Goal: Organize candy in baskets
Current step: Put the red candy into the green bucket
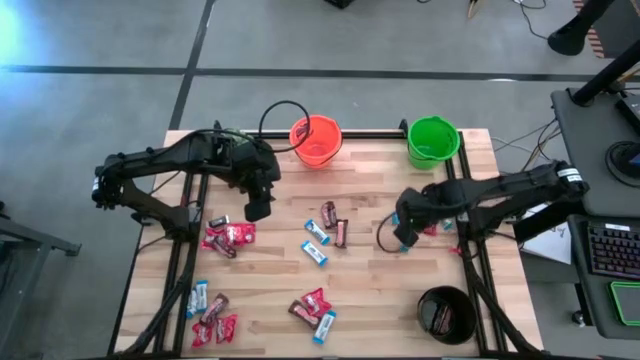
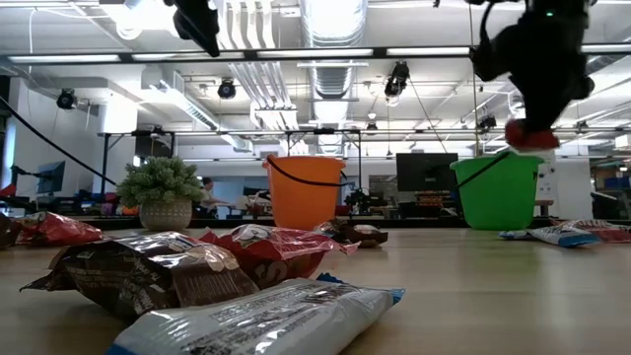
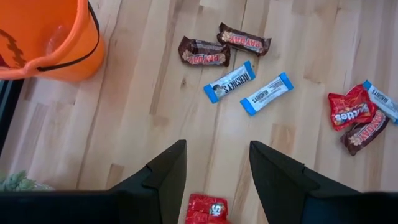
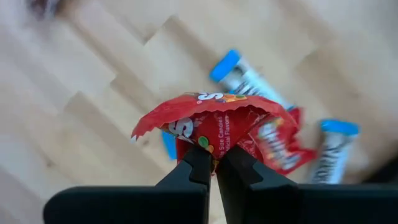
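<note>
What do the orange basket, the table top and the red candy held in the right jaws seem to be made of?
Orange basket: probably moulded plastic, smooth with a slight sheen, thin dark wire handle.
Table top: wood, pale planks with visible grain, matte.
Red candy: likely thin glossy plastic film, crinkled, with a zigzag-cut edge.

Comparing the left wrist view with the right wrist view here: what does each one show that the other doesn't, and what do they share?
Only the left wrist view shows the orange basket, two brown candies, two blue-and-white candies beside them, and the left gripper open above a red candy on the table.

Only the right wrist view shows the right gripper shut on a red candy packet, lifted off the table.

Both show the wooden table with scattered candy.
</note>
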Tool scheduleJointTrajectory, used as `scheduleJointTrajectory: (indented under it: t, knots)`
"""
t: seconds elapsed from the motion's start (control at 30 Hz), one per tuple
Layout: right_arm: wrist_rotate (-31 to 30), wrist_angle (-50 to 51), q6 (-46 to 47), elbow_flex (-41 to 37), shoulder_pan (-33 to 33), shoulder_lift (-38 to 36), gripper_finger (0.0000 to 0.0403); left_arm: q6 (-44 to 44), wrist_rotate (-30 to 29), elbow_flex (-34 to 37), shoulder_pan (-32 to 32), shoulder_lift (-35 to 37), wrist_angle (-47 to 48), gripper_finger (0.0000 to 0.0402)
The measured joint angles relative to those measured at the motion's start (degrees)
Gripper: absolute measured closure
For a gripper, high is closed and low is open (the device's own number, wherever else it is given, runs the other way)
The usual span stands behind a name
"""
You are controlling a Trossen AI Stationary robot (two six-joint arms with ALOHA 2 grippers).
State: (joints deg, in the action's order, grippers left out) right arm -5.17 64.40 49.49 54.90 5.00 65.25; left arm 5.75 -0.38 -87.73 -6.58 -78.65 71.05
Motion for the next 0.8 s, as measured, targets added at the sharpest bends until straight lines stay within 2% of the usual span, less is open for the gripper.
scheduleJointTrajectory:
  t: [0.23,0.43,0.8]
  knots:
    - [-3.85,6.20,-6.65,7.42,-8.77,0.00,0.0394,-1.20,0.00,0.01,0.02,0.00,1.44,0.0244]
    - [-4.04,7.27,-13.22,12.32,-16.92,0.02,0.0394,-2.26,0.00,0.01,0.01,0.00,2.43,0.0244]
    - [-3.93,8.91,-23.67,15.68,-32.67,0.07,0.0394,-3.59,0.00,0.01,0.00,0.00,2.72,0.0244]
